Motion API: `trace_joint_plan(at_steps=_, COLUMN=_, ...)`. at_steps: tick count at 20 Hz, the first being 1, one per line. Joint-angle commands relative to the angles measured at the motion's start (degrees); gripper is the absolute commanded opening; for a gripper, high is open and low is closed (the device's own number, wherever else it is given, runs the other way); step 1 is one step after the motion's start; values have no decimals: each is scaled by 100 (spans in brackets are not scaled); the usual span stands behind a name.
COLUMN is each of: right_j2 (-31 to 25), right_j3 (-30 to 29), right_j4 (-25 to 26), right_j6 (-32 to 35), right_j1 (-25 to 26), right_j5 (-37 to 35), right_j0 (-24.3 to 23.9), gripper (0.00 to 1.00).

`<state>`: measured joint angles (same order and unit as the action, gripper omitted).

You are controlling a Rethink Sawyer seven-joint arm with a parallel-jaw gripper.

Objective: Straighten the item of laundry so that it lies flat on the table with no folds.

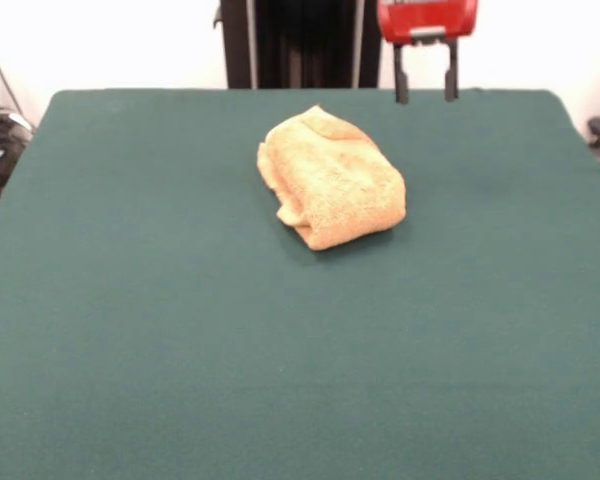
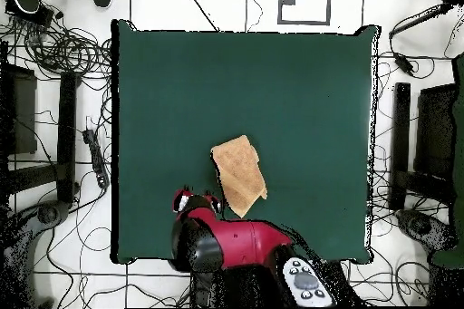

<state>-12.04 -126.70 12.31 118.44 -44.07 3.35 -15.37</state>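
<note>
The golden-orange terry towel (image 1: 331, 179) lies folded into a thick, rumpled bundle on the dark green table (image 1: 180, 330), a little toward the robot's side of the middle. It also shows in the overhead view (image 2: 239, 175) as a tilted oblong. My gripper (image 1: 426, 88) hangs at the top of the front view, above the table's far edge and to the right of the towel, apart from it. Its two dark fingers (image 1: 401, 85) stand apart and hold nothing. In the overhead view the gripper (image 2: 196, 202) sits just left of and below the towel.
The red and black arm (image 2: 240, 242) reaches over the table's robot-side edge. The pedestal (image 1: 290, 45) stands behind the far edge. Cables and stands lie on the floor around the table (image 2: 63, 52).
</note>
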Motion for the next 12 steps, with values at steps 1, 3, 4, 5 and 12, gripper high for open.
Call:
trace_joint_plan(at_steps=1, right_j2=-35, right_j3=181, right_j4=-42, right_j6=541, right_j1=232, right_j5=-415, right_j0=-274, gripper=100)
trace_joint_plan(at_steps=3, right_j2=2, right_j3=103, right_j4=98, right_j6=217, right_j1=-171, right_j5=-843, right_j0=-598, gripper=100)
trace_joint_plan(at_steps=4, right_j2=29, right_j3=79, right_j4=138, right_j6=83, right_j1=-344, right_j5=-1036, right_j0=-710, gripper=100)
trace_joint_plan(at_steps=5, right_j2=55, right_j3=50, right_j4=160, right_j6=-25, right_j1=-506, right_j5=-1220, right_j0=-795, gripper=100)
trace_joint_plan(at_steps=12, right_j2=-25, right_j3=-83, right_j4=86, right_j6=-357, right_j1=-1613, right_j5=-2432, right_j0=-985, gripper=100)
